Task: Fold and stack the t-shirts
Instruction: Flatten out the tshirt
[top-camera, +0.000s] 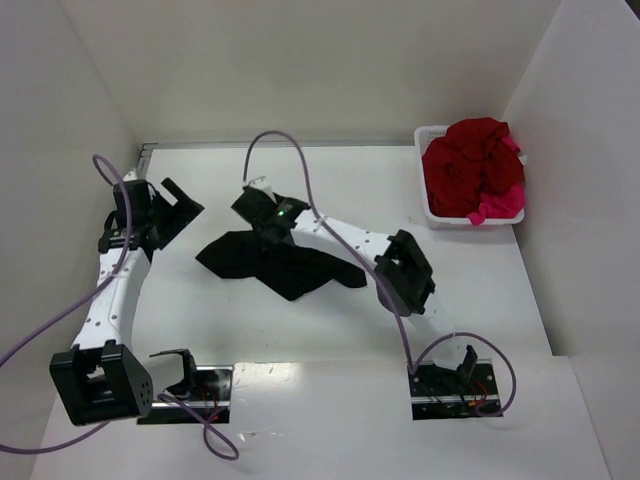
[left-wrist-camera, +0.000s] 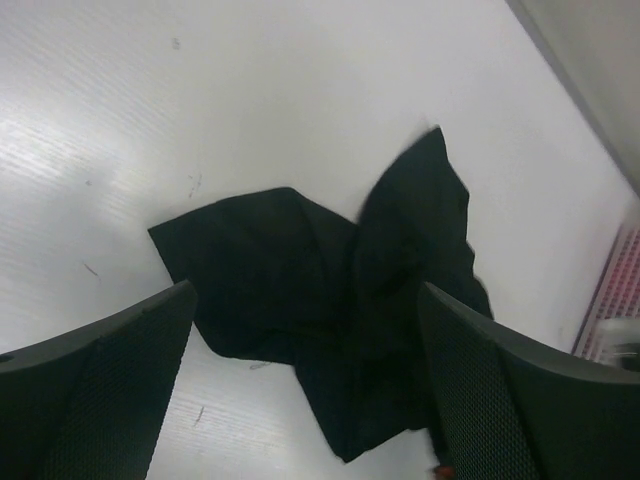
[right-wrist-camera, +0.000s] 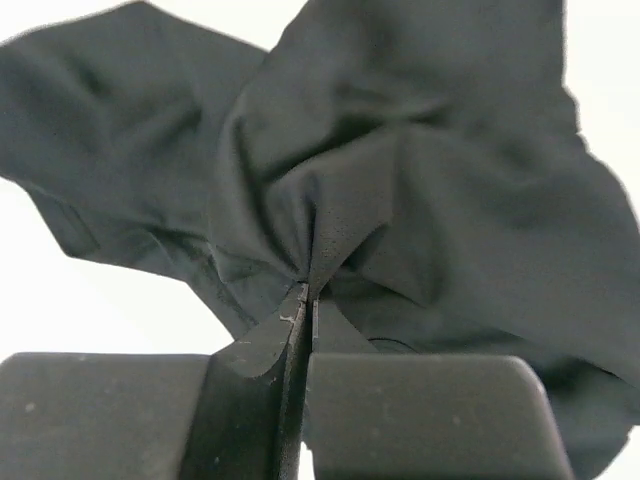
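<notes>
Black t-shirt (top-camera: 290, 270) well inside table (top-camera: 200, 320) edges

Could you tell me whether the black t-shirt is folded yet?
Not folded: the black t-shirt lies crumpled, its cloth pinched in the right claw.

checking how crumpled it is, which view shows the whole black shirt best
The top view: the whole black shirt is in frame, crumpled. The left wrist view shows most of it between open jaws; the right wrist view only close folds pinched in shut jaws.
</notes>
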